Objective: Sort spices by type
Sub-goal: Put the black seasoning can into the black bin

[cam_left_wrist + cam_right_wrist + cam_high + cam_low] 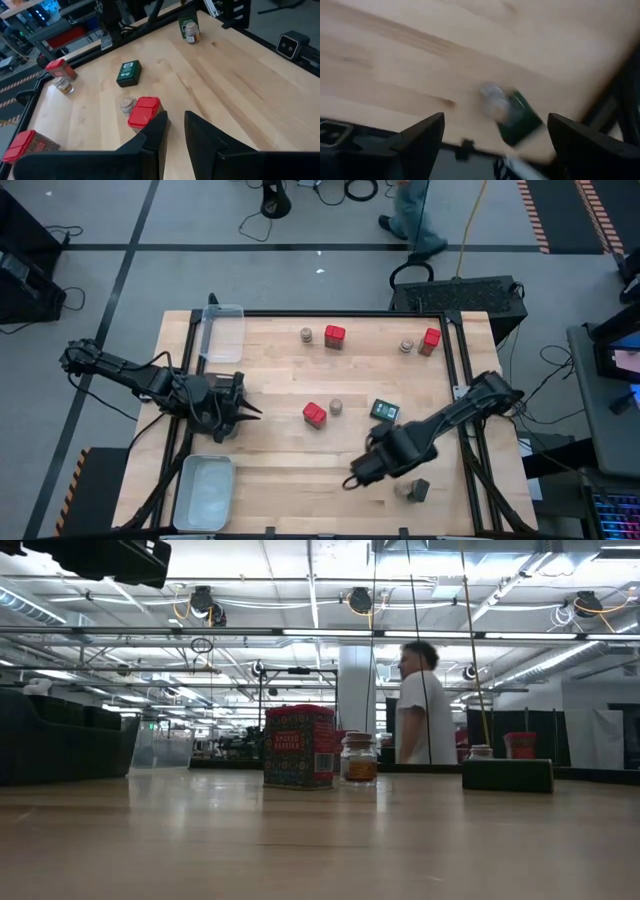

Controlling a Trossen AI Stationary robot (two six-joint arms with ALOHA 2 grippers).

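Observation:
A red tin [314, 414], a tan-lidded jar [337, 407] and a dark tin [384, 411] lying flat sit at the table's middle. At the far side stand a jar [307, 335] beside a red tin [334, 336], and a jar [406, 346] beside a red tin [430, 341]. Near the front right edge are a jar [492, 97] and a dark tin [520, 117]. My right gripper [496, 117] hangs open above that pair, pointing down, clear of them. My left gripper [175, 120] waits at the left, fingers a narrow gap apart and empty, pointing at the middle red tin [144, 111].
A clear tray [222, 332] sits at the far left corner and a pale tray [204, 492] at the near left corner. Bare wood lies between the middle group and the left arm. A person walks in the room beyond the table [420, 705].

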